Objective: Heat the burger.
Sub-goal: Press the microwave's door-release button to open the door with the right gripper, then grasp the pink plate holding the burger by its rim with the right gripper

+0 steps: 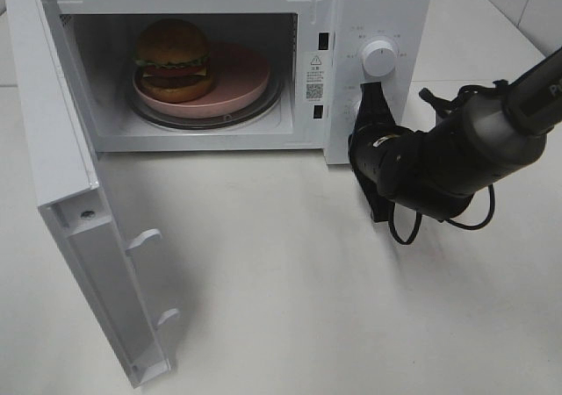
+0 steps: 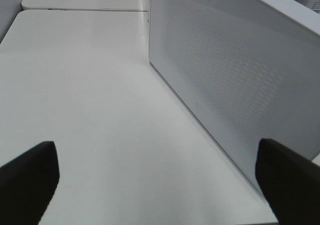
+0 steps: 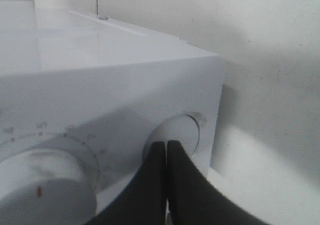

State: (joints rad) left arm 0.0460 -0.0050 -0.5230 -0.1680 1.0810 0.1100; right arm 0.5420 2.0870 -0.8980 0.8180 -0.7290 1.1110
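The tall golden-bunned burger (image 1: 173, 59) sits on a round pink plate (image 1: 246, 79) inside the white microwave oven (image 1: 378, 0), whose door (image 1: 57, 140) stands wide open. The right tool (image 3: 166, 146), closed on nothing, points its tips at a round white knob (image 3: 181, 129). The left tool (image 2: 155, 147) is spread open above the white worktop (image 2: 100, 110)

- Burger (image 1: 172, 57) sits on plate (image 1: 248, 77), inside microwave (image 1: 318, 28) on the surface (image 1: 290, 272).
- Door (image 1: 70, 202) stands open at left.
- Right end effector (image 1: 373, 92) at the control panel (image 1: 409, 79), just below the knob (image 1: 380, 55).
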